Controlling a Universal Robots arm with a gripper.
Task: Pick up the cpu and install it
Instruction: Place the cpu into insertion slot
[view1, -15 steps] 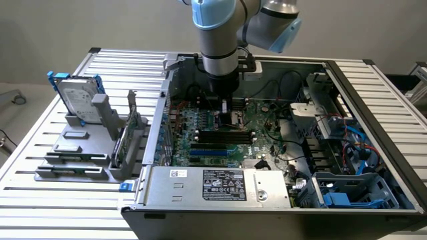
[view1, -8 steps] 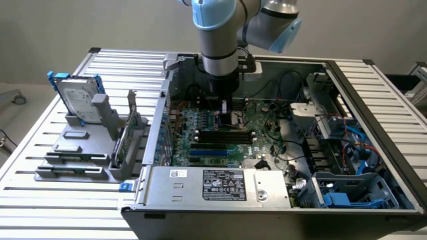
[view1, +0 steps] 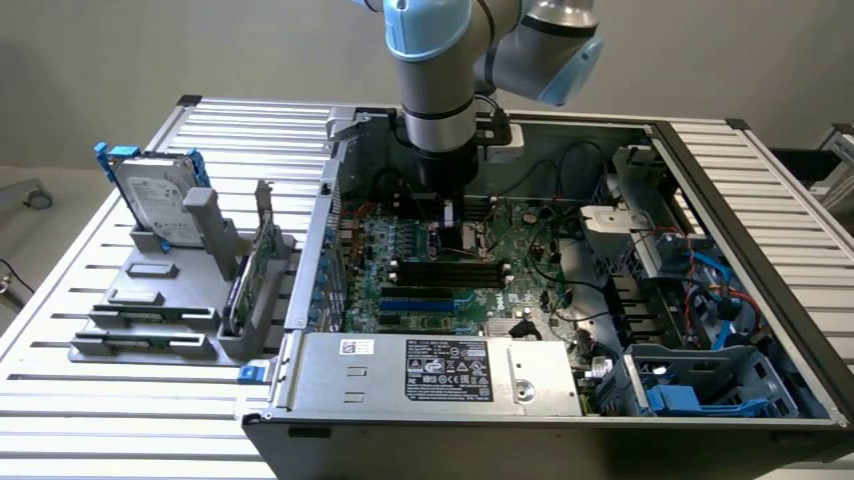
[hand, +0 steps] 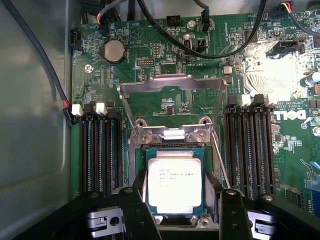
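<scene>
The cpu (hand: 175, 182) was a small flat square. Its lid was bright, smooth silver-grey metal with softly rounded corners and a few lines of fine dark print, edged by a thin blue-green rim. It lay level inside the dark square frame of the socket (hand: 136, 160) on the green board (hand: 165, 65); whether it was seated or just above the socket could not be told.

The matt black gripper (hand: 183, 195) hung straight over the chip. Whether it clamped the cpu or stood free of it could not be told. In the exterior view the gripper (view1: 461, 235) reached down into the open case (view1: 747, 200), over the middle of the board.

Next to the socket a thin grey metal plate (hand: 172, 90), a bent frame with an open middle, stood tilted up above two shiny screws. Long black slots (hand: 100, 155) with white latches lay in rows on both sides of the socket. A round silver coin cell (hand: 114, 50) and a bright finned heatsink (hand: 272, 75) sat on the board, with glossy black cables (hand: 210, 52) curving over it.

Outside the case, on the ribbed aluminium table (view1: 80, 400), a silver drive (view1: 150, 195) with blue brackets stood upright in a grey rack (view1: 160, 290).
</scene>
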